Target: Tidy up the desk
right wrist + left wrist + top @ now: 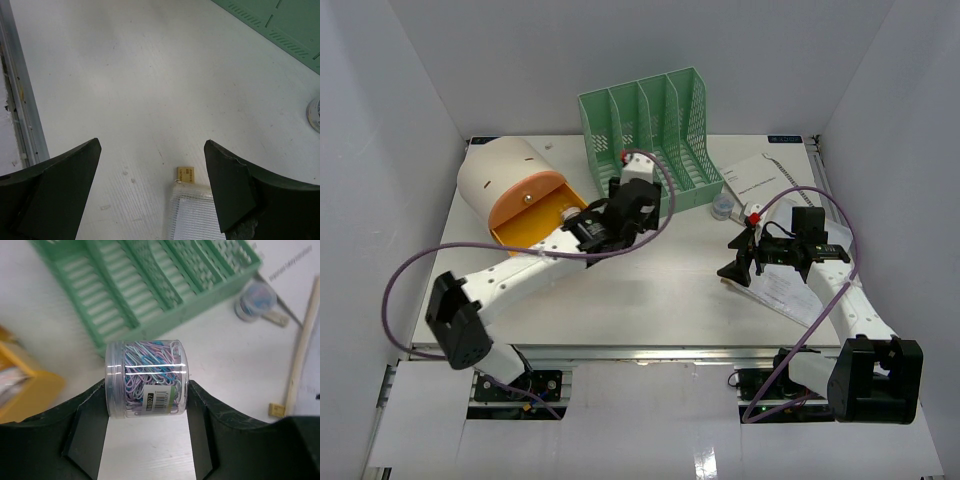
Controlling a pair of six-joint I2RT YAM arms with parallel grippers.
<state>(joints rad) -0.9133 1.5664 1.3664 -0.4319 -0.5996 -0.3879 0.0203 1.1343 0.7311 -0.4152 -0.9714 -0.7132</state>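
The desk [650, 290] is a white tabletop with a metal rail [20, 100] at its front. My left gripper [625, 212] is between the green mesh file rack [650, 140] and the orange drawer unit. In the left wrist view it [147, 385] is shut on a clear jar of coloured paper clips [145, 375], held on its side. My right gripper [735, 268] is open and empty over the desk. In the right wrist view it [151, 144] hovers just before a clear mesh pouch [200, 215] with a gold tag [186, 174].
A cream container with an open orange drawer [515, 190] lies at the back left. A small clear jar [722, 207] stands by the rack's right corner. A spiral notebook [760, 180] lies at the back right, and the pouch [790, 290] is under the right arm. White walls enclose the desk.
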